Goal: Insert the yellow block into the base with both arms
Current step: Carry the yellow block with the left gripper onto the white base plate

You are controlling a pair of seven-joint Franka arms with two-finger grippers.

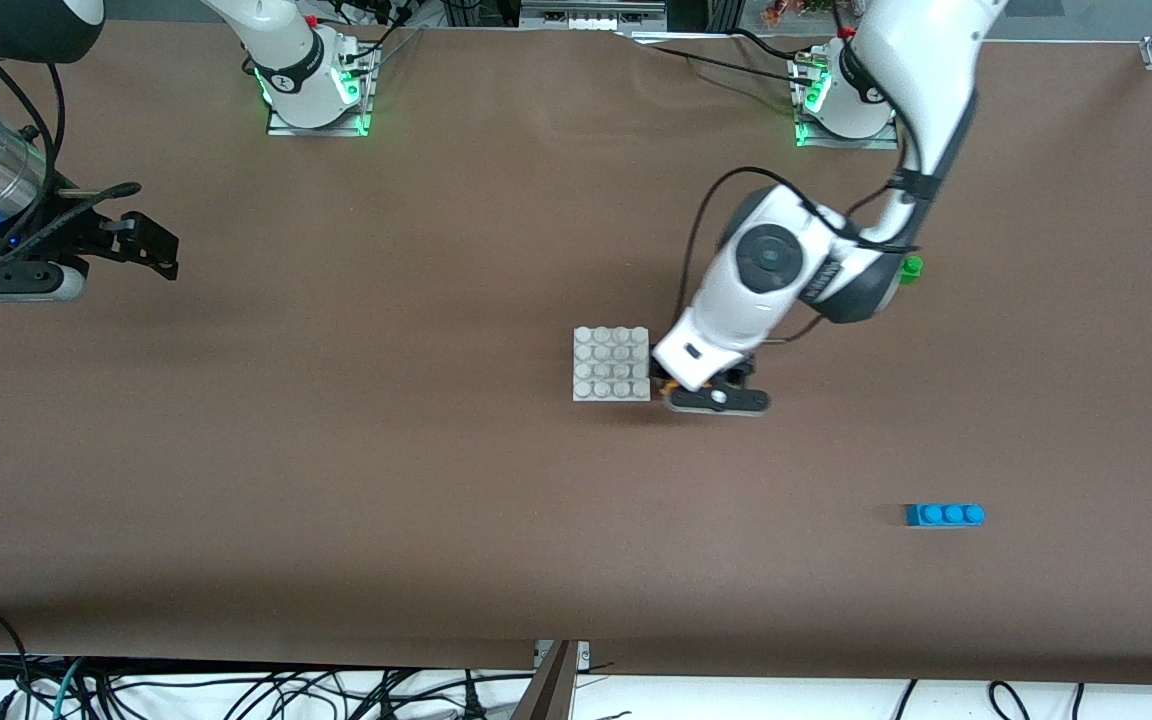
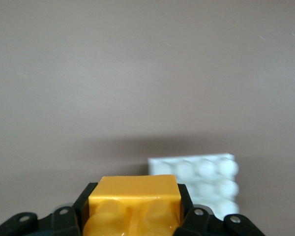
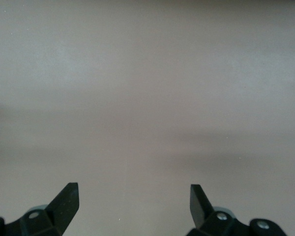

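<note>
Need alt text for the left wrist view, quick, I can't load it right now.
The left hand is shut on the yellow block, which fills the lower middle of the view. The white studded base lies on the brown table just past the block.

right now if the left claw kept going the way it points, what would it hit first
Probably the table: the left claw, shut on the yellow block, has the base slightly to one side. Depth is unclear, so it might catch the base instead.

A robotics lab: bolted arm bases (image 1: 316, 90), brown-covered table (image 1: 336, 480), loose cables (image 1: 236, 690).
</note>
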